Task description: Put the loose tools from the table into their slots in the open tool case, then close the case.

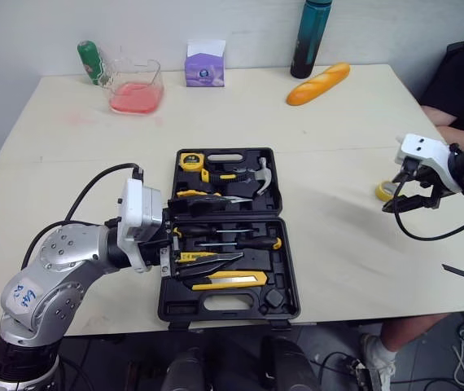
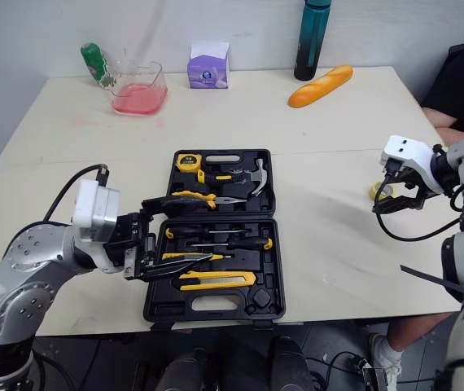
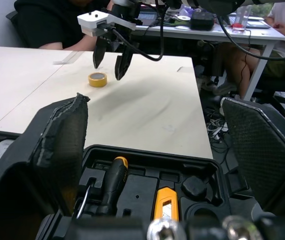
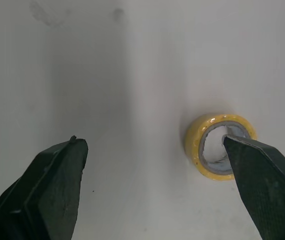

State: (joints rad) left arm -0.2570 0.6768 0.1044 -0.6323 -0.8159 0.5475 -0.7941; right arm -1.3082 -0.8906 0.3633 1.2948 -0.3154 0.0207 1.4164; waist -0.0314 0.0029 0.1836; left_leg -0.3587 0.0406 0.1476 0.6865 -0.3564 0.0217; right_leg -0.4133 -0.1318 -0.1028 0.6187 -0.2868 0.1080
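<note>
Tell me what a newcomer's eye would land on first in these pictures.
The open black tool case stands out most, lying in the middle of the table with yellow-handled tools in its slots. The left gripper reaches over the case from its left side, fingers open. Near the table's right edge, the right gripper hangs open close to a yellow tape roll.
</note>
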